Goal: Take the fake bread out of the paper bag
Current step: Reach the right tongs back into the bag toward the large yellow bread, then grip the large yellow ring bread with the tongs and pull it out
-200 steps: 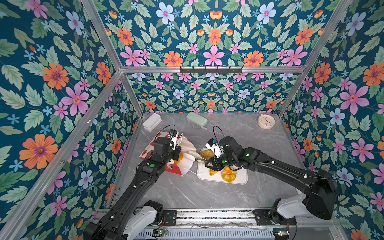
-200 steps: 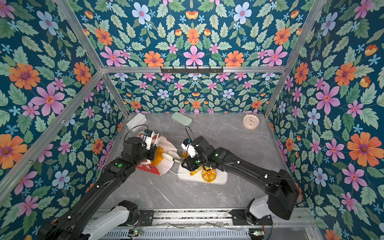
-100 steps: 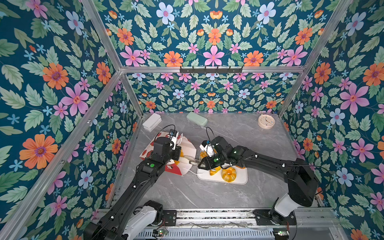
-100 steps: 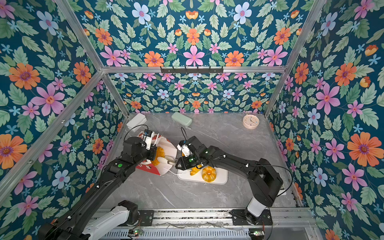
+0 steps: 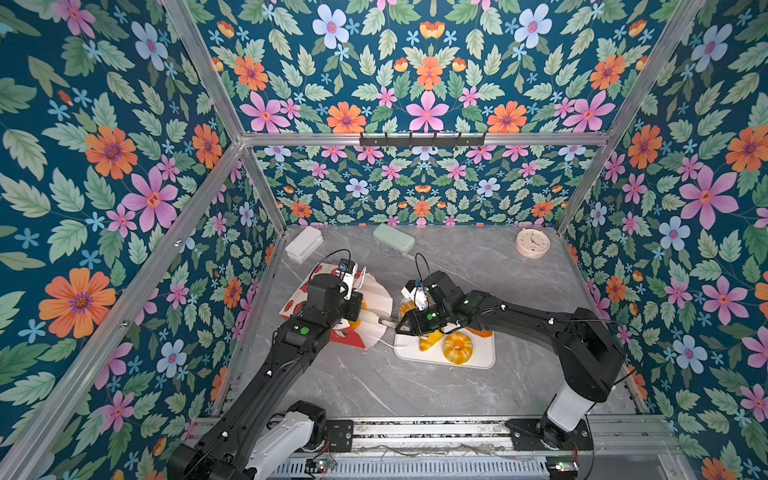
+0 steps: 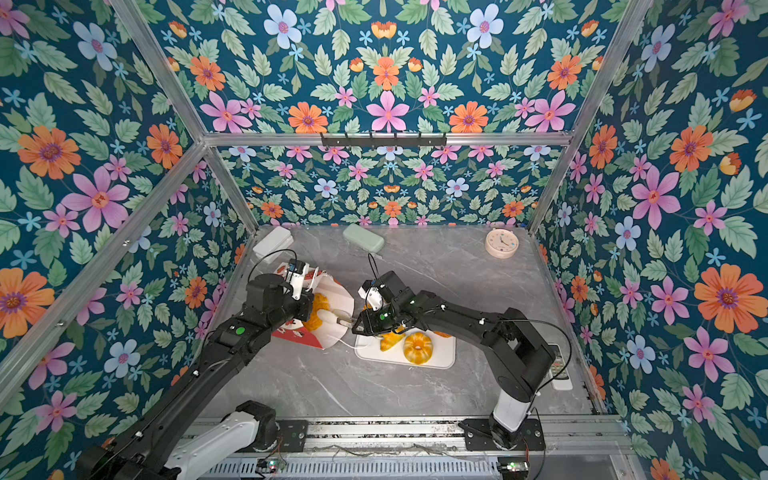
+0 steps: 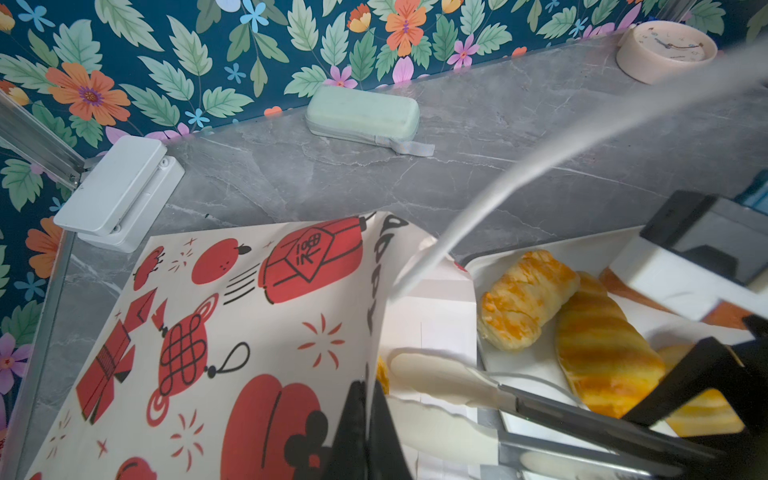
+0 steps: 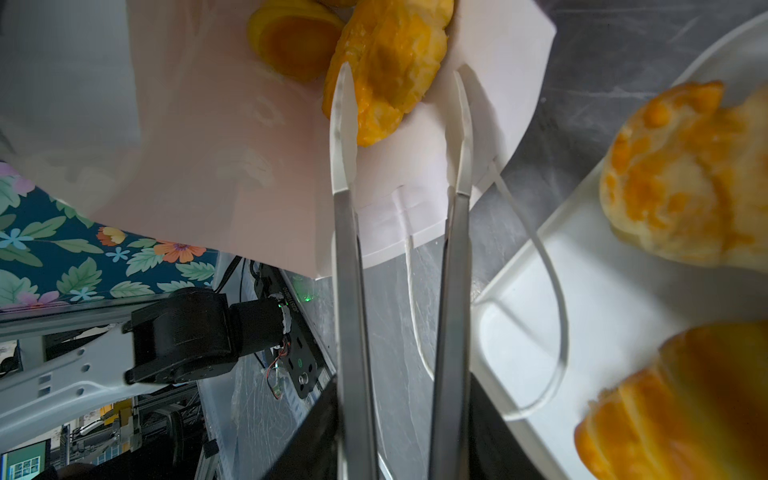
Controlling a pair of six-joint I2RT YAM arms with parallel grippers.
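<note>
Extraction step, mid-task. Left jaws clenched on paper bag (image 7: 232, 316) rim; right jaws grasping tongs (image 8: 351, 270), tips parted astride fake bread (image 8: 390, 54) inside. Next, likely: squeeze, withdraw to white tray (image 8: 615, 316).

The white paper gift bag with red festive prints (image 7: 249, 324) is showing black letters (image 7: 376, 266) along its edge, seemingly "APPY".

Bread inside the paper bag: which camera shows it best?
Right wrist view: the bread lies in plain sight inside the open paper bag. Both top views catch only a partly hidden orange patch; the left wrist view shows a mere sliver.
</note>
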